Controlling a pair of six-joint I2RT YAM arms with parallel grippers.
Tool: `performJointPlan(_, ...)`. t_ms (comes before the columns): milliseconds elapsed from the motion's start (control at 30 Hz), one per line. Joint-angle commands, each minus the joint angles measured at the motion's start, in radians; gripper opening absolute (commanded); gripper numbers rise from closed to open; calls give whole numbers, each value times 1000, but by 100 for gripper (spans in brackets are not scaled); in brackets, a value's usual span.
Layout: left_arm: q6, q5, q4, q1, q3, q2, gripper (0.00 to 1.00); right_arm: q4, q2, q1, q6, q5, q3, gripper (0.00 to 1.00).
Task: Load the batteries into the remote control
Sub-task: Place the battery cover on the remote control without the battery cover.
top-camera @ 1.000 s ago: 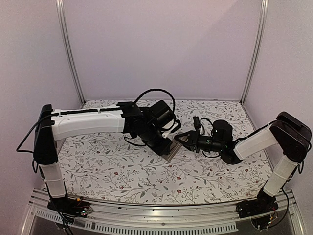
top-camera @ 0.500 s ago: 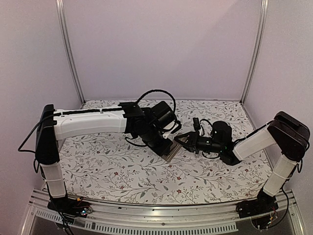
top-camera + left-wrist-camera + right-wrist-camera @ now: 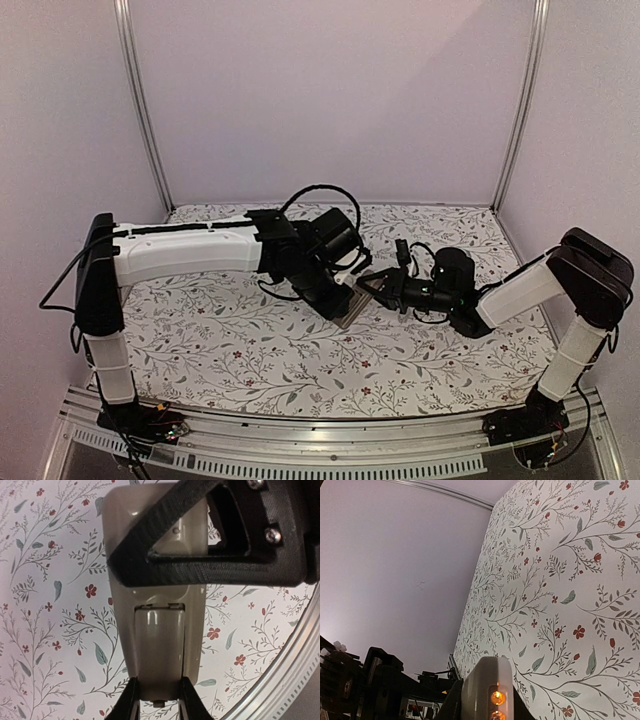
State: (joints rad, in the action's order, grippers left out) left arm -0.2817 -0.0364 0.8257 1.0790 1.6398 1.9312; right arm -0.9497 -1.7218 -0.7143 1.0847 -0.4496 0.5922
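Observation:
The remote control is held off the table between both grippers at the middle. In the left wrist view its grey-beige back faces the camera with the compartment cover lifted out of its recess. My left gripper is shut on the cover's near end. One black finger of the right gripper crosses the remote's far end. In the right wrist view my right gripper is shut on the remote's end, where two orange spots show on its white face. The batteries are hidden or out of view. The left gripper and right gripper nearly touch.
The flower-print table cover lies under both arms. A metal rail runs along the near edge, and its curve shows in the left wrist view. Plain walls and upright metal posts close the back and sides.
The right gripper has not moved. The remote stays held between both grippers.

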Motion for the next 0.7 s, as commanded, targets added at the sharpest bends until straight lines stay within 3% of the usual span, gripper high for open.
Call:
performJointPlan(0,-4,12,21,4,26,29,15,-63,1,-11,5,2,-4,3)
performJointPlan(367,-27,29,21,-16,52,51,17,-119,-9,-31,15,-16,-12,3)
performJointPlan(667,-21,45,28,-16,51,51,32,-159,-15,-29,51,-6,-27,3)
